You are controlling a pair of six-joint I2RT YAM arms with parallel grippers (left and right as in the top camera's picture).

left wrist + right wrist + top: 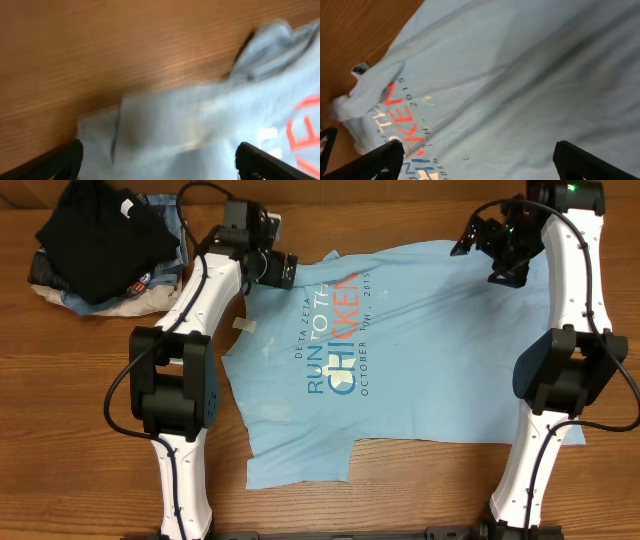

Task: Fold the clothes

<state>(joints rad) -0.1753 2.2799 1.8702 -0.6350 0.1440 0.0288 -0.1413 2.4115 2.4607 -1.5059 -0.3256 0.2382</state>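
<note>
- left gripper (pixel 281 270) wide open, holding nothing, at shirt's far rumpled corner
- right gripper (pixel 484 260) also wide open and empty, over the other far corner
- shirt (pixel 420 350) spread print-up mid-table, between arms
- risk: pinch grabs bunched layers, so fold goes crooked
- risk: left arm clips pile (pixel 100 250) nearby

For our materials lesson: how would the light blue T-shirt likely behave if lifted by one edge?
The T-shirt would probably droop limply: it lies flat with soft wrinkles. Pushed across the wooden table, it would likely bunch up rather than slide whole, since it looks thin.
</note>
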